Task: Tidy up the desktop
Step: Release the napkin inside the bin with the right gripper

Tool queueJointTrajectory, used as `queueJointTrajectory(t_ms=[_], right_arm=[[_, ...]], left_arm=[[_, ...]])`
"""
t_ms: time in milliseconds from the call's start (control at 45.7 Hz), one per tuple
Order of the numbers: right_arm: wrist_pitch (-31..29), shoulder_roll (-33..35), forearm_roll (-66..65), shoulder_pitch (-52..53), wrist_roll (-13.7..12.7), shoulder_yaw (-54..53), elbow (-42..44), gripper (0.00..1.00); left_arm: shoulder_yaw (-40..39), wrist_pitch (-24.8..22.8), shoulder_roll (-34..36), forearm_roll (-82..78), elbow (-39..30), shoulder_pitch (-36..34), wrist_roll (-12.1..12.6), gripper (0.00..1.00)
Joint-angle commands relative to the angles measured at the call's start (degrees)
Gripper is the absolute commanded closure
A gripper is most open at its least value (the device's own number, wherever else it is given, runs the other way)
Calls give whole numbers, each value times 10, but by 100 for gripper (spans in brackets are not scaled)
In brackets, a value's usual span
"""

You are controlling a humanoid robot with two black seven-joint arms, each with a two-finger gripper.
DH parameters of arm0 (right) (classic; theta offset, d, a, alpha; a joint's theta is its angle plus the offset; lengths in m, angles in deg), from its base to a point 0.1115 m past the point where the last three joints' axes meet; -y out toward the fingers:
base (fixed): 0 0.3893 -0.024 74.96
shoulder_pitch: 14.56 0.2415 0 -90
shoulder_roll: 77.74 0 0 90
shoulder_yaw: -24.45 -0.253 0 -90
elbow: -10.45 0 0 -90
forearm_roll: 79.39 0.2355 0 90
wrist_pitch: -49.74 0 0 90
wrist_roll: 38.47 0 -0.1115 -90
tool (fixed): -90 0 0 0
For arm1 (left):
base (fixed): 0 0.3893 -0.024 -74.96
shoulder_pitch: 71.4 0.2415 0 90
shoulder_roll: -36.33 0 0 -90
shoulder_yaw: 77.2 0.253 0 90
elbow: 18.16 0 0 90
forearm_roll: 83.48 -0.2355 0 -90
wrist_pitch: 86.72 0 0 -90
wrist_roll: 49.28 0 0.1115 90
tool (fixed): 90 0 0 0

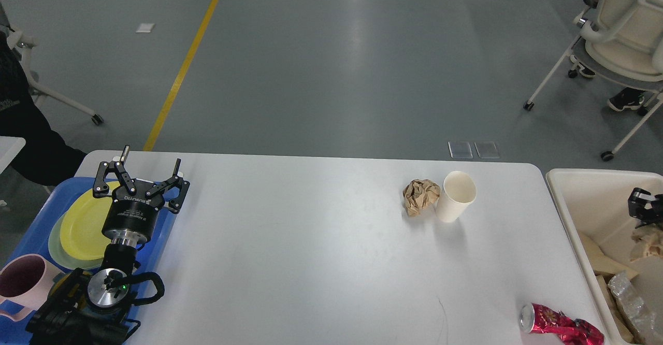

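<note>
The white desktop (311, 241) carries a crumpled brown paper ball (420, 196) and, touching its right side, a white paper cup (456, 196). A crushed red can (562, 325) lies near the front right corner. My left gripper (150, 161) stands open over the desktop's left edge, beside the yellow plate (83, 226), with nothing between its fingers. Only a small black part of my right gripper (645, 207) shows at the right edge, above the cream-white bin (562, 189). Crumpled brown paper (647, 241) lies right under it, and I cannot see whether it is held.
A blue tray (26, 231) at the left holds stacked plates and a pink mug (23, 280). The bin contains paper scraps and clear plastic wrap (629, 303). A wheeled chair (621, 39) stands on the floor at the back right.
</note>
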Motion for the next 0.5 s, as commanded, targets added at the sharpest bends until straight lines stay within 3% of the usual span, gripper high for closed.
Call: queueJointTrajectory(t_ms=[0,284,481], right_arm=[[63,4,-1,-165,-1,-104,102,100],[187,-62,0,-343,-5,-186,242,100],[217,-150,0,-489,-6,-215,405,100]], left_arm=[[0,0,0,0,0,0,-1,4],[0,0,0,0,0,-1,-1,4],[0,0,0,0,0,-1,-1,4]])
